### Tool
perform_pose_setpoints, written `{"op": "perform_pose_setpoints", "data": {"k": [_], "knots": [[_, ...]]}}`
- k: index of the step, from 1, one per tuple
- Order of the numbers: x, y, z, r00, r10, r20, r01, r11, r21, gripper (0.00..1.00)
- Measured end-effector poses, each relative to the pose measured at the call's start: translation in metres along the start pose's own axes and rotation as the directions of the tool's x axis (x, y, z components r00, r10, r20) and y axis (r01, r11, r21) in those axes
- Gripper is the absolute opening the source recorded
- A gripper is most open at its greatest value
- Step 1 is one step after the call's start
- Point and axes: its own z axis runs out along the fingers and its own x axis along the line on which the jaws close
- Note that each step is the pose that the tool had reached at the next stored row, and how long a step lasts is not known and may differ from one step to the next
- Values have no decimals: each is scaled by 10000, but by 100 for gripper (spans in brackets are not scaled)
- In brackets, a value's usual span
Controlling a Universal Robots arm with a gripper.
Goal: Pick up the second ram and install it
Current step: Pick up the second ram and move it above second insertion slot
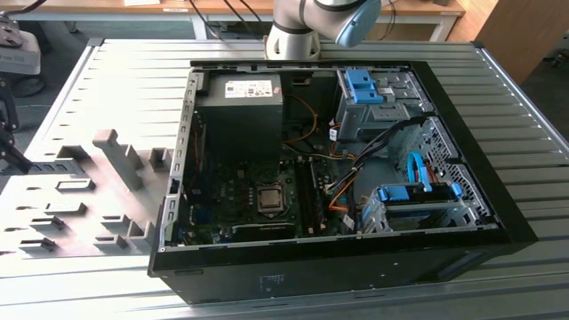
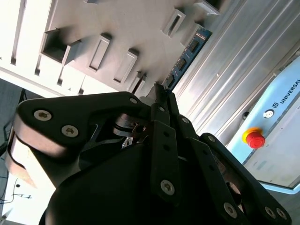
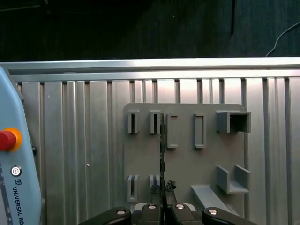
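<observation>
One ribbed metal table, grey fixture plate, claw clasping second ram

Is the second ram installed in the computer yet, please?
No: the gripper holds the second ram at the grey fixture plate.

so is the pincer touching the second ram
Touching. In the first wrist view the pincer has its fingertips closed against both faces of the thin second ram, with no gap showing on either side.
</observation>
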Motion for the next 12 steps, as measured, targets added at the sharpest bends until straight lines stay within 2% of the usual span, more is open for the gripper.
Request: {"op": "perform_pose_setpoints", "data": {"k": [12], "knots": [[-4,-1,-173,10000,0,0,0,10000,-1,14]]}}
